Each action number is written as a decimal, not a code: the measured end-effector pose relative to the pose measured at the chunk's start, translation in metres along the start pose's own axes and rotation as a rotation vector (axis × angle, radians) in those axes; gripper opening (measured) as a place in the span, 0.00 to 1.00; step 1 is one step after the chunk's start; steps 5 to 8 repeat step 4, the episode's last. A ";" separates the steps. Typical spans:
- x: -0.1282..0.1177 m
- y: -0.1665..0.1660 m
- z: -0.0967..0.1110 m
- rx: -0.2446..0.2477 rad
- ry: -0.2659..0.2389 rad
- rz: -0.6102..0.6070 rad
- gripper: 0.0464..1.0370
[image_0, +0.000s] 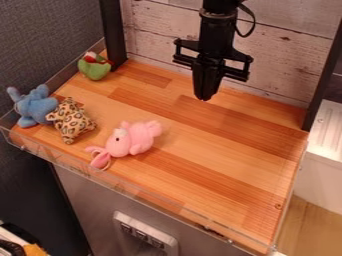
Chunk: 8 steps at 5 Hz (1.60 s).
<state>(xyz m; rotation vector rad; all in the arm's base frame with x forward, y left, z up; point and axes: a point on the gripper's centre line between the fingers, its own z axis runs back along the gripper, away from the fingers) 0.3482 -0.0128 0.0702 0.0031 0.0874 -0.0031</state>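
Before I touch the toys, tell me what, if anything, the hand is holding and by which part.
Nothing; the hand hangs empty over the table, apart from the pink toy.

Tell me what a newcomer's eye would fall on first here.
Probably the bright pink plush toy, lying on the wooden surface left of the picture's centre. The black gripper would likely come next, hanging above the back of the surface against pale boards. After that, perhaps the blue plush and the spotted one side by side at the left.

pink plush toy (133, 139), lying on wooden counter (220, 150)
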 end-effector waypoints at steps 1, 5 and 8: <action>0.003 0.017 0.003 -0.001 0.000 -0.124 0.01; 0.045 0.128 0.000 -0.001 -0.017 -0.739 0.01; 0.045 0.128 0.000 -0.001 -0.017 -0.739 0.01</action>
